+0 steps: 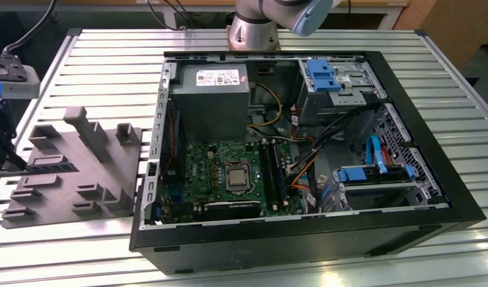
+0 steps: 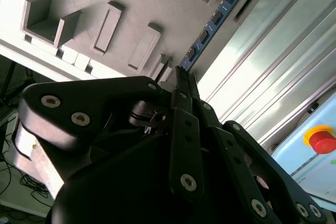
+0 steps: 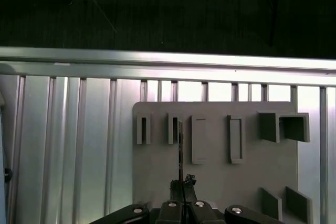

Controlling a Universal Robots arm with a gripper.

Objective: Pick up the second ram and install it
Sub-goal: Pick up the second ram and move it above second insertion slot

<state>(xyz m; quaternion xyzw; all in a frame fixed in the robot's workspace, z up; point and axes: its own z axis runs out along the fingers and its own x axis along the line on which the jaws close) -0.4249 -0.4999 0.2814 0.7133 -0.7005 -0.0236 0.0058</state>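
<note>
Presumably at the pick-up stage. Memory stick [image 2: 215, 22], a blue board with dark chips, seen slantwise in the second wrist view and edge-on as a thin dark line [image 3: 180, 150] in the first wrist view. Near end between the jaws, far end free in the air above the grey tray [image 3: 220, 182]. Jaws pressed close together, apparently pinching the stick's near end across its flat faces. Not seated in a slot but lifted free. Tray lying on the slatted metal worktop [image 1: 252, 42], just beside the open computer case [image 1: 291, 239], on the exterior view's left. Green motherboard [image 1: 215, 170] inside the case, well apart from the tray. Judged handling: light, thin and stiff, so easy to carry, but liable to crack or bend under sideways force. Smooth faces likely to slip only if gripped by a bare corner. Best hold, on this reading: across the two flat faces, near the edge opposite the contacts or at a short end. Bare board preferable to the chips, and well away from the contact edge meant for the socket. Any twist against the slot walls a risk to the board.
</note>
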